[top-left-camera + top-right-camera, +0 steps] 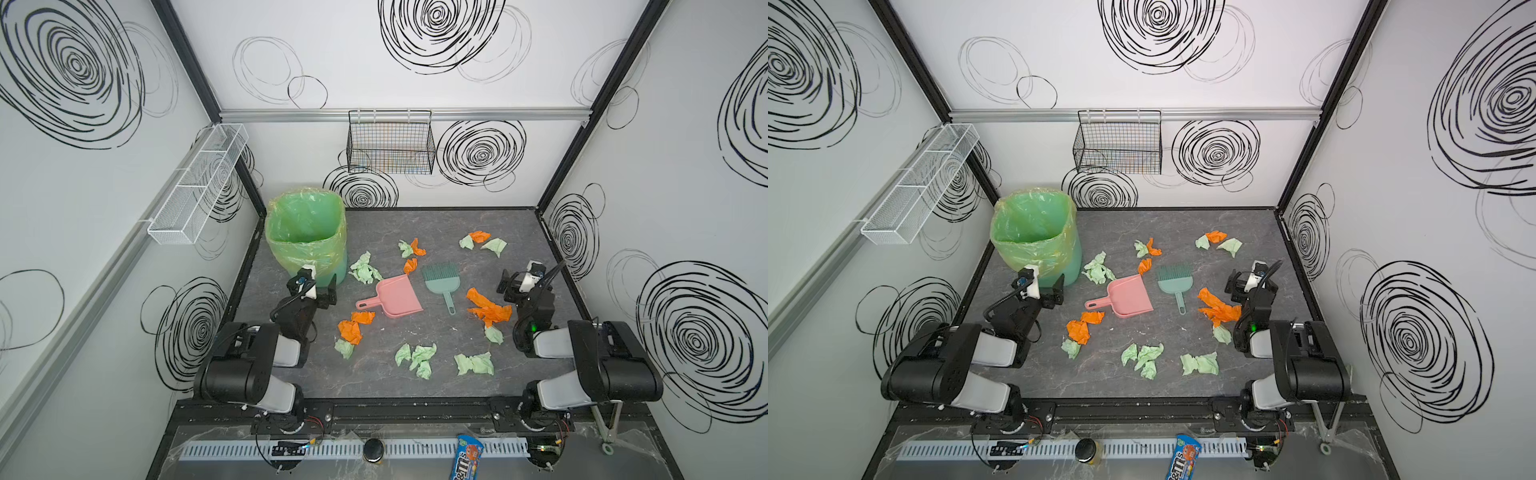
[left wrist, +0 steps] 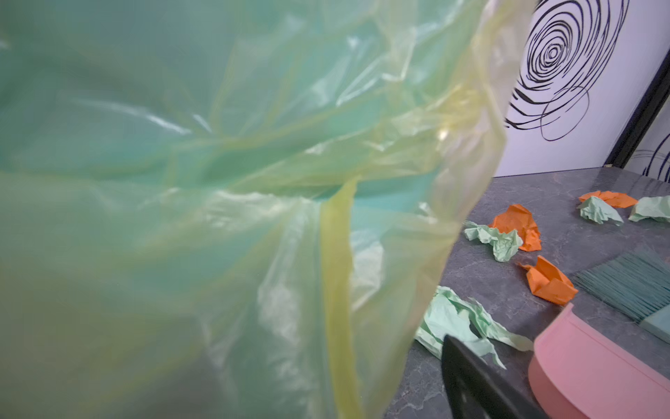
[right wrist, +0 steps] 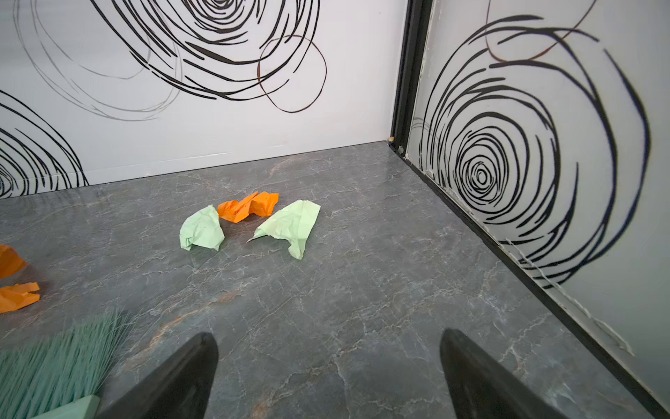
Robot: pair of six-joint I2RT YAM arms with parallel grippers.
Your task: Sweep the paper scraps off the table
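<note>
Right gripper (image 3: 326, 333) hangs spread wide, nothing in it; paper scraps (image 3: 250, 221) lie well ahead on the table (image 3: 362, 290). Left wrist: one finger (image 2: 471, 381) near green scraps (image 2: 456, 323). In a top view, left gripper (image 1: 316, 291) is spread too, beside the bin (image 1: 307, 237).

Lined bin (image 1: 300, 254) crowds the left gripper (image 1: 320, 289); bare table (image 3: 326, 290) lies before the right gripper (image 3: 328, 344).
</note>
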